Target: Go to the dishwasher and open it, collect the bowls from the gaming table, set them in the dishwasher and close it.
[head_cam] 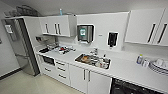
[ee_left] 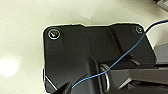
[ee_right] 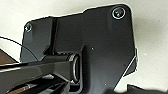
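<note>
I face a white kitchenette from high up. Under the counter at the lower right is a dark bay with rack-like shapes inside, which I take for the dishwasher; I cannot tell how its door stands. The bowls and the gaming table are out of view. Both wrist views look past the robot's dark plate onto a pale floor, and a thin blue cable crosses the left wrist view.
The white counter holds a cluttered steel sink and stacked white plates. White base cabinets and drawers stand below, and wall cabinets hang above. A tall steel fridge stands at the left. Pale floor lies open before the cabinets.
</note>
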### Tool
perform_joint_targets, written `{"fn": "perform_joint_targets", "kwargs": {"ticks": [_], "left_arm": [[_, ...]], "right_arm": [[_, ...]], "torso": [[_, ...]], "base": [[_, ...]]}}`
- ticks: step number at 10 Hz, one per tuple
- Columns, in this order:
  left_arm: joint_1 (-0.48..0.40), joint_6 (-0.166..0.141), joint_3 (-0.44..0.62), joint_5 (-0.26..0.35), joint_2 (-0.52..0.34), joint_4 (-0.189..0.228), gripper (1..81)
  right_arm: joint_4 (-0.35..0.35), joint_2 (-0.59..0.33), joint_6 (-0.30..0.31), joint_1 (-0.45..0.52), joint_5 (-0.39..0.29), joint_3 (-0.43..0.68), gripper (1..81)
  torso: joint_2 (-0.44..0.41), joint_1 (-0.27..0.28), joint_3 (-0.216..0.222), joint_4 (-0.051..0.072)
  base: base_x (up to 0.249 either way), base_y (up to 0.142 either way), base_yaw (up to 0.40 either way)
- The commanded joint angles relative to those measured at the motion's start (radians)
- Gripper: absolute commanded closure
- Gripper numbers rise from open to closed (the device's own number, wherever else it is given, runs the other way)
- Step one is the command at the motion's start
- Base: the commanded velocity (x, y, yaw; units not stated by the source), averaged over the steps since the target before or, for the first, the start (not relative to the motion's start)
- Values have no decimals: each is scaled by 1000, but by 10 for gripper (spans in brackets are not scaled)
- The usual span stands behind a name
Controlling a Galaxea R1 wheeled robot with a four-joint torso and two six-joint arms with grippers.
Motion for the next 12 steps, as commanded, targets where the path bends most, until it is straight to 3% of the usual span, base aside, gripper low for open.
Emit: {"fn": "perform_joint_targets", "kwargs": {"ticks": [1,6,12], "left_arm": [[-26,-7,58,13,-54,2,10],[-17,-7,91,13,-62,3,10],[-15,-6,85,15,-62,9,10]], "right_arm": [[-32,-108,8,40,-56,113,10],[-43,-168,-1,28,-46,237,10],[-41,-168,-3,34,-48,229,10]], "torso": [[0,0,0,0],[0,0,0,0],[0,0,0,0]], "base": [[0,0,369],[0,0,369],[0,0,368]]}}
